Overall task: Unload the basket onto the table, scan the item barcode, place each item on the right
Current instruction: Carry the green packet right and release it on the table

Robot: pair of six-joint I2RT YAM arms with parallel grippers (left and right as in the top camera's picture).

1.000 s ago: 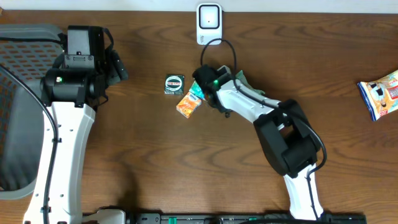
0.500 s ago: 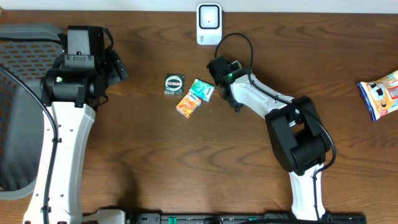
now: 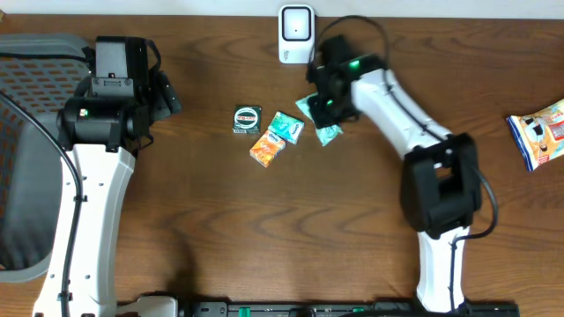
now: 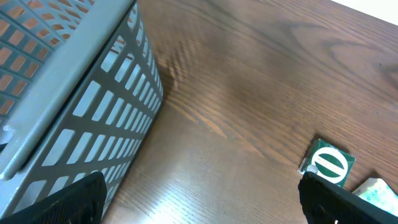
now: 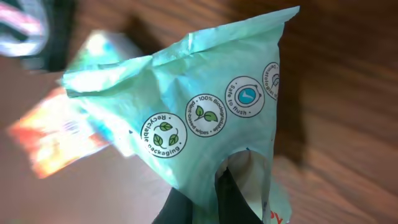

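My right gripper [image 3: 328, 104] is shut on a mint-green packet [image 3: 322, 119] and holds it off the table, just below and right of the white scanner [image 3: 296, 33] at the back edge. In the right wrist view the packet [image 5: 199, 106] fills the frame, its printed round eco logos facing the camera, with the right gripper [image 5: 217, 199] pinching its lower edge. No barcode shows on this face. My left gripper [image 4: 205, 208] hangs open and empty over bare wood beside the grey basket [image 4: 74, 106].
A square green-and-white box [image 3: 248, 119], a small teal packet [image 3: 286, 127] and an orange packet [image 3: 267, 148] lie together left of the held packet. A blue-and-white snack bag [image 3: 539, 132] lies at the far right. The grey mesh basket [image 3: 26, 150] stands at the left edge.
My right gripper shut on the mint-green packet by the pile, then lifted it and carried it left and back towards the scanner. The left arm has not moved.
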